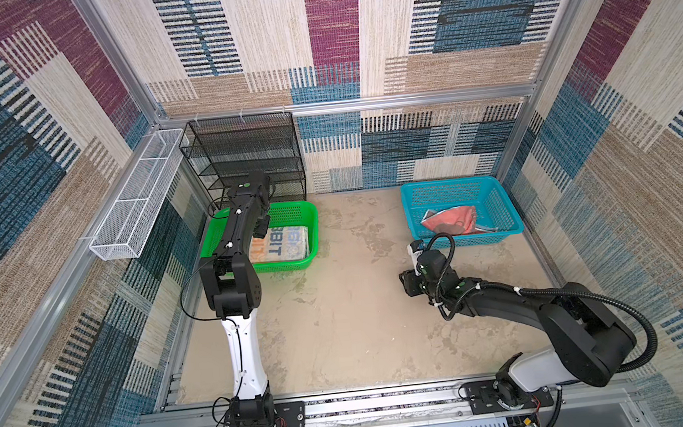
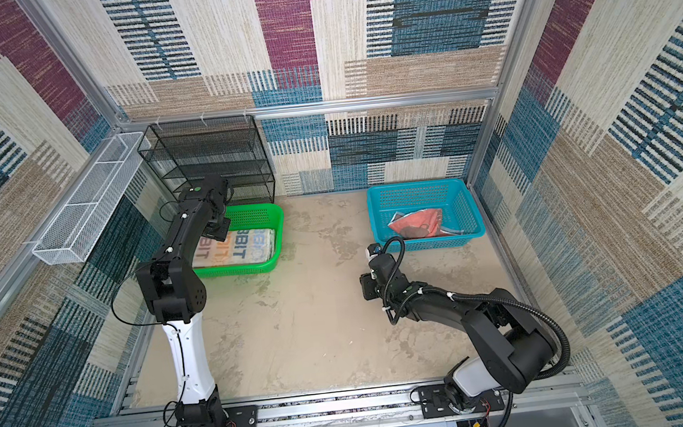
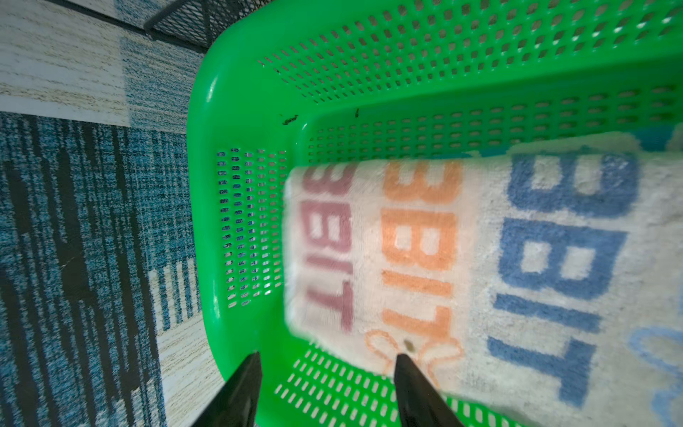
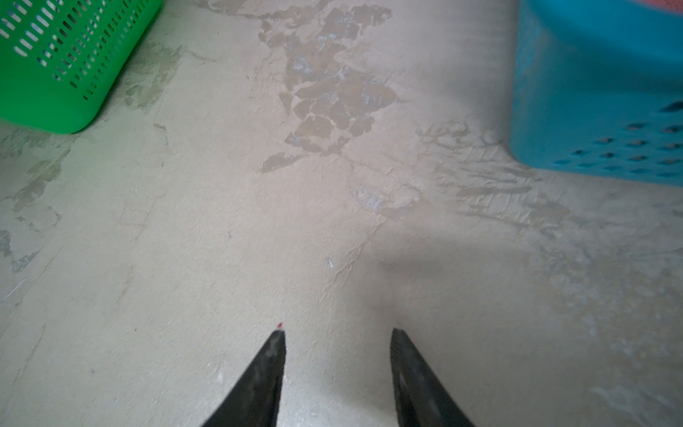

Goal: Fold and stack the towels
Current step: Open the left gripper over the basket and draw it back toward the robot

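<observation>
The left arm is stretched forward, the left gripper (image 3: 327, 356) held open over the green basket (image 1: 312, 225), where the lettered towel (image 1: 282, 248) is laid folded. Right of it the right arm is bent low, the right gripper (image 4: 336, 332) open; farther right, the coral towel (image 1: 453, 220) is crumpled in the blue basket (image 1: 479, 239).

Both top views look steeply down from high overhead and cover the whole cell, including the green basket (image 1: 290, 216). Left wrist camera: close above that basket's interior. Right wrist camera: low over the tabletop (image 4: 221, 222) beside the basket, facing past its outer corner.
</observation>
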